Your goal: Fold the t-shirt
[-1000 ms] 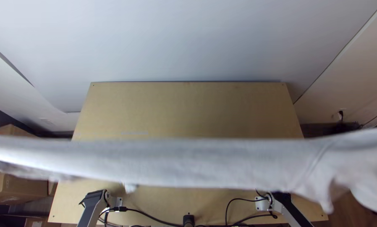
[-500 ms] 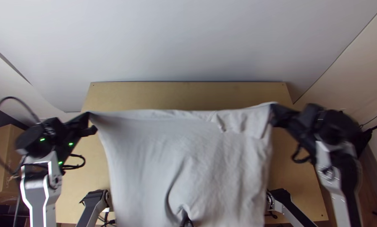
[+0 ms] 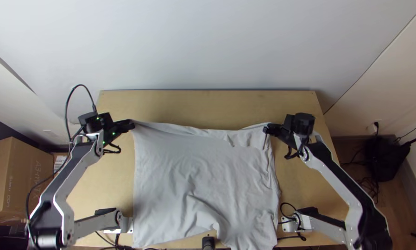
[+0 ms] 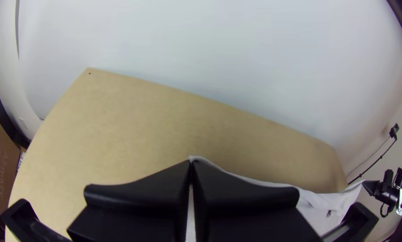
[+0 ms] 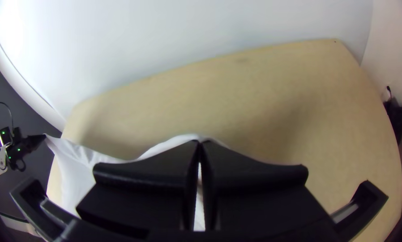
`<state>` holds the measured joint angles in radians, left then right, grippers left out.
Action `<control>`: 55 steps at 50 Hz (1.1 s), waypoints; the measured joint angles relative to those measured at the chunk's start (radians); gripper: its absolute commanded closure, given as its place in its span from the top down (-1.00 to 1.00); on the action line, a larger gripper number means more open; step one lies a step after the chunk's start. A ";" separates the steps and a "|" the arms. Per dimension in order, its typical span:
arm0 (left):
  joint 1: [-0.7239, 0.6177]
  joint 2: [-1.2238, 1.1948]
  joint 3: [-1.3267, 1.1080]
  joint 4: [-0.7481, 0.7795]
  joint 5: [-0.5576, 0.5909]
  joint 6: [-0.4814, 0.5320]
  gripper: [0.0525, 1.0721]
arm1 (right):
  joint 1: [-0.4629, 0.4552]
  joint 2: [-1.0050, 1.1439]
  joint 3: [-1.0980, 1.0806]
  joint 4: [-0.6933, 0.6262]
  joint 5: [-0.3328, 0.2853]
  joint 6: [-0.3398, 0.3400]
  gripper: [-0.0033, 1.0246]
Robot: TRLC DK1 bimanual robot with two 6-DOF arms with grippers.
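T-shirt (image 3: 203,171): spread, middle to bottom of frame, over worktop (image 3: 300,104) | left end effector (image 3: 132,124), right end effector (image 3: 267,129): each pinching an upper corner | to lay it flat: pull softly, lower both together, let go

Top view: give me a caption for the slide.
Left gripper and right gripper pinch the far corners of a white t-shirt, spread wrinkled over the wooden table.

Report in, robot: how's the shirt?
Left black claw shut on far-left corner of white cloth T-shirt; right claw shut on far-right corner. Shirt spread between. Black post by near edge.
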<state>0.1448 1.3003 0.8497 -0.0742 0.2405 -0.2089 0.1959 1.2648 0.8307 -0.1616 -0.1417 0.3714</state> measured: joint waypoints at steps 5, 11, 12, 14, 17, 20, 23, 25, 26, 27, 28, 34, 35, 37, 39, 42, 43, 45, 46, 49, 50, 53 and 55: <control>-0.006 0.130 0.066 0.024 0.000 0.008 -0.95 | -0.024 0.121 0.082 0.004 -0.001 -0.001 -0.95; -0.010 0.262 0.149 0.039 0.000 0.026 -0.95 | -0.056 0.264 0.195 0.004 -0.006 -0.006 -0.95; -0.010 0.275 0.161 0.040 0.000 0.026 -0.95 | -0.061 0.288 0.215 0.005 -0.008 -0.006 -0.95; -0.012 0.312 0.190 0.043 0.000 0.027 -0.95 | -0.071 0.333 0.252 0.005 -0.008 -0.009 -0.95; -0.014 0.360 0.229 0.047 0.000 0.033 -0.95 | -0.087 0.394 0.304 0.005 -0.013 -0.014 -0.95; -0.017 0.409 0.274 0.047 0.000 0.034 -0.95 | -0.102 0.465 0.373 0.005 -0.016 -0.021 -0.95; -0.021 0.451 0.316 0.046 0.000 0.034 -0.95 | -0.113 0.522 0.432 0.004 -0.016 -0.026 -0.95; -0.023 0.481 0.344 0.046 0.001 0.034 -0.95 | -0.118 0.563 0.476 0.002 -0.016 -0.029 -0.95; -0.024 0.494 0.357 0.046 0.003 0.034 -0.95 | -0.120 0.584 0.498 0.000 -0.016 -0.029 -0.95; -0.026 0.505 0.373 0.046 0.003 0.034 -0.95 | -0.121 0.607 0.521 -0.004 -0.016 -0.031 -0.95; -0.026 0.518 0.385 0.046 0.003 0.034 -0.95 | -0.122 0.626 0.547 -0.008 -0.016 -0.032 -0.95; -0.032 0.578 0.449 0.039 0.003 0.034 -0.95 | -0.124 0.747 0.690 -0.061 -0.020 -0.032 -0.95; -0.032 0.589 0.460 0.037 0.003 0.034 -0.95 | -0.124 0.763 0.712 -0.070 -0.021 -0.032 -0.95; -0.034 0.608 0.483 0.034 0.003 0.034 -0.95 | -0.124 0.801 0.763 -0.092 -0.023 -0.032 -0.95; -0.036 0.626 0.507 0.027 0.002 0.034 -0.95 | -0.124 0.837 0.816 -0.119 -0.024 -0.032 -0.95; -0.039 0.653 0.554 0.005 0.003 0.034 -0.95 | -0.124 0.891 0.893 -0.157 -0.023 -0.032 -0.95; -0.040 0.661 0.568 -0.001 0.003 0.034 -0.95 | -0.124 0.902 0.911 -0.165 -0.023 -0.032 -0.95; -0.042 0.676 0.597 -0.014 0.003 0.034 -0.95 | -0.124 0.930 0.956 -0.186 -0.023 -0.032 -0.95; -0.043 0.684 0.608 -0.019 0.002 0.034 -0.95 | -0.125 0.940 0.973 -0.196 -0.023 -0.032 -0.95; -0.045 0.705 0.657 -0.042 0.002 0.033 -0.95 | -0.126 0.977 1.040 -0.236 -0.024 -0.032 -0.95; -0.045 0.710 0.672 -0.050 0.002 0.033 -0.95 | -0.126 0.987 1.064 -0.250 -0.024 -0.032 -0.95; -0.045 0.726 0.712 -0.080 0.002 0.024 -0.95 | -0.127 1.025 1.146 -0.312 -0.024 -0.032 -0.95; -0.045 0.734 0.740 -0.105 0.002 0.022 -0.95 | -0.127 1.051 1.201 -0.353 -0.024 -0.032 -0.95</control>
<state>0.0998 2.0346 1.5902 -0.1795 0.2428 -0.1871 0.0685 2.3154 2.0315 -0.5144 -0.1658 0.3397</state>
